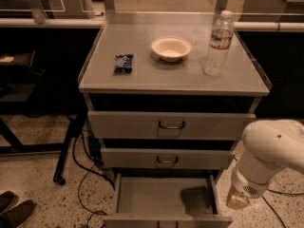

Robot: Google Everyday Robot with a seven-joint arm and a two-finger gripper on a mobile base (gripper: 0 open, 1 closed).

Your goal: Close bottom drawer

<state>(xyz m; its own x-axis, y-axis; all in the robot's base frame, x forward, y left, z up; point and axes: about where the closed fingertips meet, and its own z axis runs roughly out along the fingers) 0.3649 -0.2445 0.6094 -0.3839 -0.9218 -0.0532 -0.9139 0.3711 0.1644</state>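
Note:
The bottom drawer (156, 198) of the grey cabinet is pulled far out toward me. Its flat tray interior is bare apart from a dark shadow at the right. Its front (166, 221) lies at the lower edge of the view, and its handle is cut off. My white arm (273, 148) comes in from the right. My gripper (236, 201) hangs at the arm's lower end, just outside the drawer's right side wall and near its front corner. It holds nothing that I can see.
The top drawer (171, 125) and middle drawer (167, 159) stand slightly out. On the cabinet top (142, 77) are a bowl (171, 48), a water bottle (216, 44) and a dark snack packet (123, 63). Cables (80, 170), a wheeled table leg (64, 158) and shoes (14, 212) lie at the left.

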